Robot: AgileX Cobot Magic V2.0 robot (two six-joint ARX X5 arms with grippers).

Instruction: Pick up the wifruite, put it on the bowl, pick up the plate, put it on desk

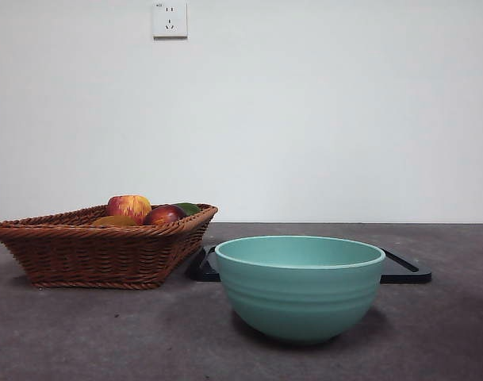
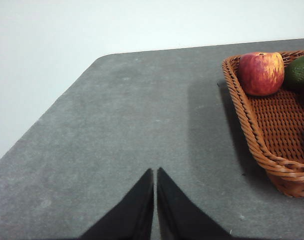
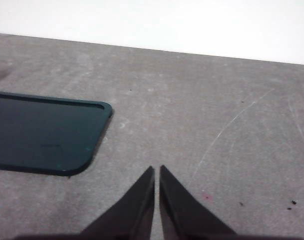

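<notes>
Wicker basket (image 1: pixel 82 254), frame left: orange-brown fruit (image 1: pixel 113 221) inside, untouched. Green bowl (image 1: pixel 300 287) centre, empty. Left gripper (image 2: pixel 155 172) and right gripper (image 3: pixel 156 170) closed, idle. Step: pre-pick; nxt needs opening, reach to basket.

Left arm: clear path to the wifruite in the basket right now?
Probably yes. The left end effector hangs shut over bare desk beside the basket, nothing between them. The wifruite lies low behind the rim, next to the apple, so come from above.
</notes>
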